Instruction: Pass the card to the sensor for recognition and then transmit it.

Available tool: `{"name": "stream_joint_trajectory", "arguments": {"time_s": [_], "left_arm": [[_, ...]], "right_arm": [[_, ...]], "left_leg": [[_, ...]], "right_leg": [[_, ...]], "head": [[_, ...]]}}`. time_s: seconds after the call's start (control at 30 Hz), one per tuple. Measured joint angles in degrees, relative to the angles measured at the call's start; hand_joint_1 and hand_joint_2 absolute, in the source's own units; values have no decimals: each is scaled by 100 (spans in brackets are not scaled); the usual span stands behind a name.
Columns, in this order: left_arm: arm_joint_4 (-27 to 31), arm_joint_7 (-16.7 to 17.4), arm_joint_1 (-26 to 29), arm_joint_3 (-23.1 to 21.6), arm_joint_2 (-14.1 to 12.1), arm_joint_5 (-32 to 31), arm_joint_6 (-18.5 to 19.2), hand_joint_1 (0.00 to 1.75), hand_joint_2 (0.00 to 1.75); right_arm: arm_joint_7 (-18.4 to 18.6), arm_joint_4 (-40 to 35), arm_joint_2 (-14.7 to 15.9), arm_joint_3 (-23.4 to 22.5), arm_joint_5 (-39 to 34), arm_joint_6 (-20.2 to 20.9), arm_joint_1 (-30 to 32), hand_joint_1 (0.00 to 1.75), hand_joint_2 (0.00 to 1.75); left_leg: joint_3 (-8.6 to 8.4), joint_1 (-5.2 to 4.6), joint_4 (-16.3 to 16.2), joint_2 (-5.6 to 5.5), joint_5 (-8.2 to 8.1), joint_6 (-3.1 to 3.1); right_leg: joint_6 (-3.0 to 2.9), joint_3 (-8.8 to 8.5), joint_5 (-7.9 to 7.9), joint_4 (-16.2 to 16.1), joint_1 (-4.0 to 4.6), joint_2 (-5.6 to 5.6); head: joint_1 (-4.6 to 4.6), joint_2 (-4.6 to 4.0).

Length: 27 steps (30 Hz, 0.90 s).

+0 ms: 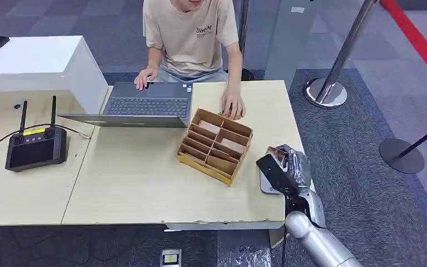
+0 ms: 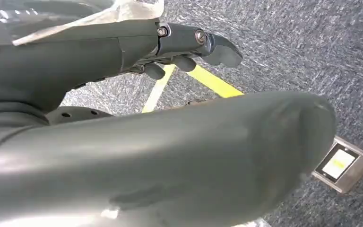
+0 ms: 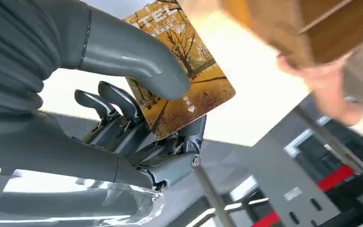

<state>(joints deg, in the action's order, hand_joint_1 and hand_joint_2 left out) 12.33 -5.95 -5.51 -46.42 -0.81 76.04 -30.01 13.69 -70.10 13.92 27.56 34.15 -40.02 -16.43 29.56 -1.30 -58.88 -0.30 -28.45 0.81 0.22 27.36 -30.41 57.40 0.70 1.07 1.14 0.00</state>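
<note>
Flanking the right hand (image 1: 289,167) (card (image 3: 182,71) pinched): divided box (image 1: 216,144), laptop (image 1: 144,104).

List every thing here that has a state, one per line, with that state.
card: pinched in the right robot hand, picture side showing
left robot hand: empty, fully open, over the carpet
laptop: open, a person's hand at its keyboard
cardboard organizer: flat on the table, a person's other hand at its far edge
handheld controller: antennas up, screen dark
</note>
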Motion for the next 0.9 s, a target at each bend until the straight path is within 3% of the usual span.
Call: {"name": "stream_joint_trajectory", "arguments": {"time_s": [0.3,0.9], "left_arm": [[-4,44,-2,0,0,7,-44,0,0],[-4,46,-13,-26,0,-44,-44,0,0]], "right_arm": [[535,79,168,-100,767,4,161,175,175],[290,765,107,7,253,39,-12,175,175]], "left_leg": [[1,0,0,0,0,0],[0,1,1,0,0,0]], "right_leg": [[0,1,0,0,1,0],[0,-3,0,0,1,0]], "head": [[0,-2],[2,0]]}}
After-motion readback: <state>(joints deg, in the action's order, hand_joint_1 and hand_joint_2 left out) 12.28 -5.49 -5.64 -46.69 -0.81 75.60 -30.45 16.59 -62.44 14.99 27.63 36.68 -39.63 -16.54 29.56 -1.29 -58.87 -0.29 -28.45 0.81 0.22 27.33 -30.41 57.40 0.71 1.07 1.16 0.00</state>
